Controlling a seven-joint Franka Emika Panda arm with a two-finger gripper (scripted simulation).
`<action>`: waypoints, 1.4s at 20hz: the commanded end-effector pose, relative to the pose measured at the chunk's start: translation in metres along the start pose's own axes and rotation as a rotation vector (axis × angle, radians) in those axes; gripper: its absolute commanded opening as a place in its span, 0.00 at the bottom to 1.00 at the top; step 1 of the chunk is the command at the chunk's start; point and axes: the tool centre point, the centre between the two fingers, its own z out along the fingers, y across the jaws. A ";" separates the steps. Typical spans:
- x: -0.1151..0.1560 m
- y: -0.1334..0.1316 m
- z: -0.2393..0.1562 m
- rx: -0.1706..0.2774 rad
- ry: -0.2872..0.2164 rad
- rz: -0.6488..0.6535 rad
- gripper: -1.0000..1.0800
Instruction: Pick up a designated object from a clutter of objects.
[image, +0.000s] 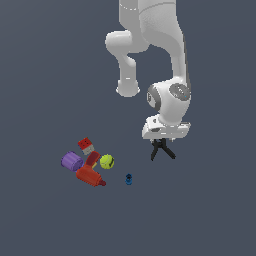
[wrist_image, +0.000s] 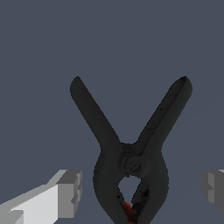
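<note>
The clamp (image: 162, 149) sits directly under the gripper (image: 161, 141), between its jaws, legs splayed away from them. Well apart, toward the exterior view's left, the cylinder (image: 71, 161), block (image: 86, 145), bottle (image: 90, 176) and ball (image: 106, 161) huddle together. A tiny piece (image: 128, 179) lies between that huddle and the clamp.

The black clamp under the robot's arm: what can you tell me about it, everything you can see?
The black clamp is a small spring clamp, matte and dark like plastic. Two long handle legs splay out in a V from a round pivot, and two curved jaws close on a small red tip. It sits directly beneath the tool, between the tool's two grey fingers, which stand apart on either side without touching it. It lies away from the other small items, toward the exterior view's right.
</note>
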 end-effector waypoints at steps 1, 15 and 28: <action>0.000 0.000 0.000 0.000 0.000 0.000 0.96; -0.001 0.000 0.045 0.001 0.001 0.000 0.96; -0.001 -0.001 0.051 0.001 0.001 0.000 0.00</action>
